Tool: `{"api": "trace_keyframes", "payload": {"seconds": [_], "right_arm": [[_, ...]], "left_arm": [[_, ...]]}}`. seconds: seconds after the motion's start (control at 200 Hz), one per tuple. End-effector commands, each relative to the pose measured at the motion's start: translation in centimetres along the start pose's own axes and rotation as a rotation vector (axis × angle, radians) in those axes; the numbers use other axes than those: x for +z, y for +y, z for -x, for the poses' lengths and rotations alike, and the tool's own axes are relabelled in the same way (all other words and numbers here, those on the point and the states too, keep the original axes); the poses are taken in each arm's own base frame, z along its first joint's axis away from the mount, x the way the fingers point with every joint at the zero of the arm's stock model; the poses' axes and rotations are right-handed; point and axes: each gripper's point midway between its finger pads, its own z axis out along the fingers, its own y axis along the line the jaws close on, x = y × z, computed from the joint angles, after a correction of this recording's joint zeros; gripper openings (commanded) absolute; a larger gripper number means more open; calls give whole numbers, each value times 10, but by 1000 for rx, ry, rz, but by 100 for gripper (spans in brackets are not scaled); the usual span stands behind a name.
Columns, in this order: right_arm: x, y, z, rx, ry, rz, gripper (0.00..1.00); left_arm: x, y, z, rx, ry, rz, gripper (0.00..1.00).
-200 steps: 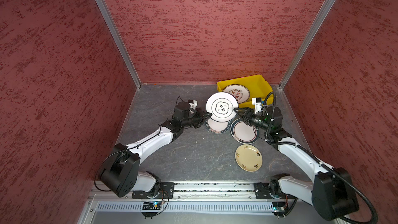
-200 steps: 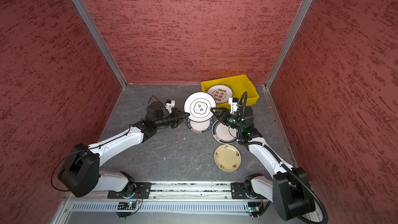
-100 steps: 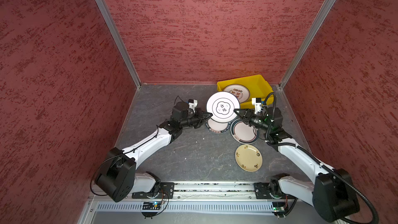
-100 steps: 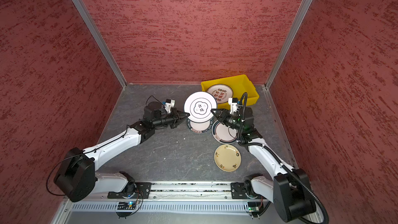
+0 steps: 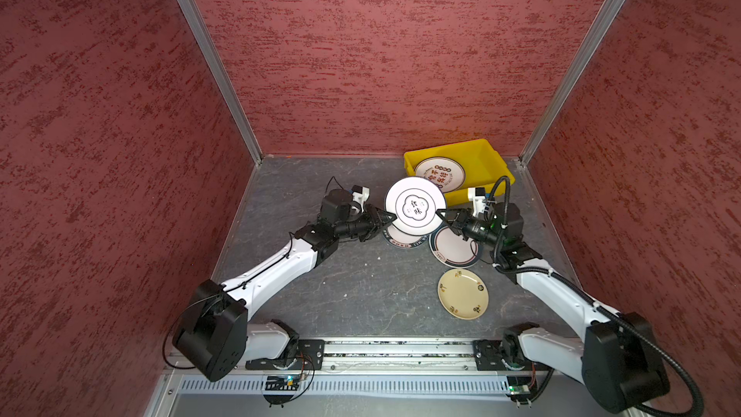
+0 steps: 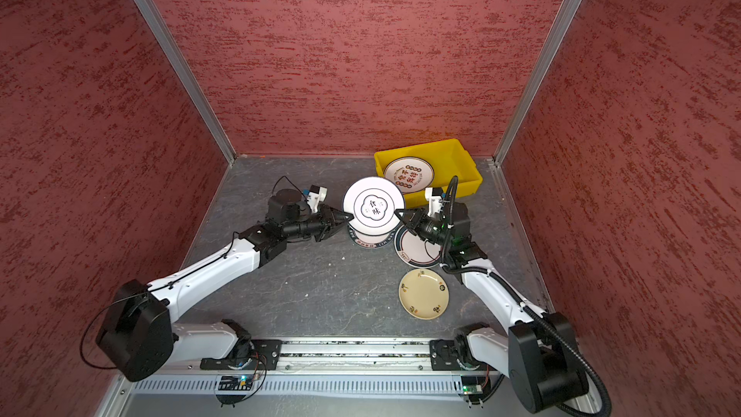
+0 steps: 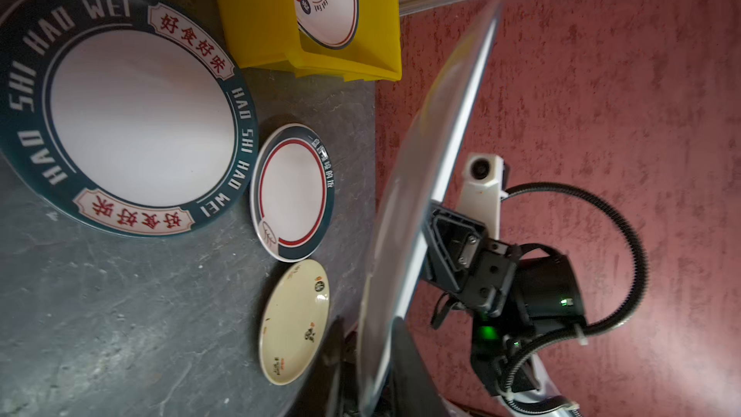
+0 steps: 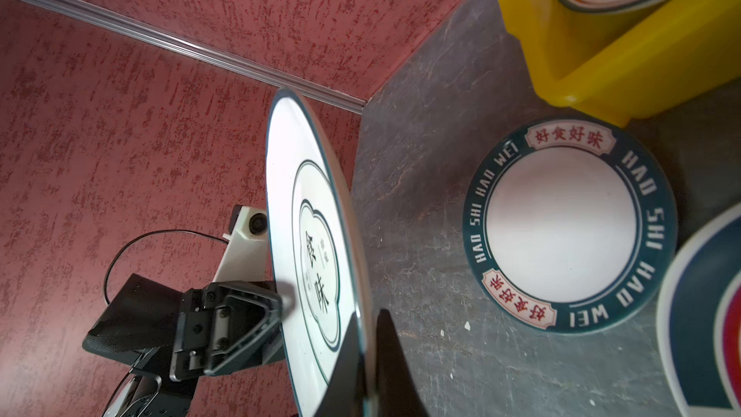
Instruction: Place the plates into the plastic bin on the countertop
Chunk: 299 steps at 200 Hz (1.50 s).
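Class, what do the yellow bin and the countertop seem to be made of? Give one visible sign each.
Yellow bin: likely moulded plastic, smooth and glossy, with uniform colour and a lipped rim. Countertop: looks like stone or a stone-look slab, matt dark grey with pale veins.

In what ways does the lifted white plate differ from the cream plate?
Colour: the white plate has a dark central emblem; the cream plate is pale yellow with small marks.
Pose: the white plate is in the air, the right gripper shut on its rim; the cream plate lies flat on the countertop.
Size: the white plate looks wider than the cream plate.
Both are round and shallow.
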Motion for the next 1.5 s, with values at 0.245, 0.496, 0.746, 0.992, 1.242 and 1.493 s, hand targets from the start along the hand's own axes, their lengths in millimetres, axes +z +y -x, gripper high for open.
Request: {"api": "trace_keyframes", "payload": {"seconds": [0.245,0.496,0.746,0.992,1.242,1.493], "right_arm": [[7,13,11,-7,-17,37,0],[11,19,17,-28,-14,33,0],[9,15,23,-59,-32,-32,0],[6,27,40,-115,-77,-84,0],[8,26,80,-148,-172,-209,0],[-1,-13,152,-15,-374,-284,0]], "left_arm": [[-26,2,17,28,-81,6,92],[-57,29,35,-21,-159,40,99],[-87,48,43,-61,-231,70,99],[-106,58,44,-83,-286,98,99],[-119,70,32,-146,-328,121,99],[-132,83,12,-206,-389,91,99]]}}
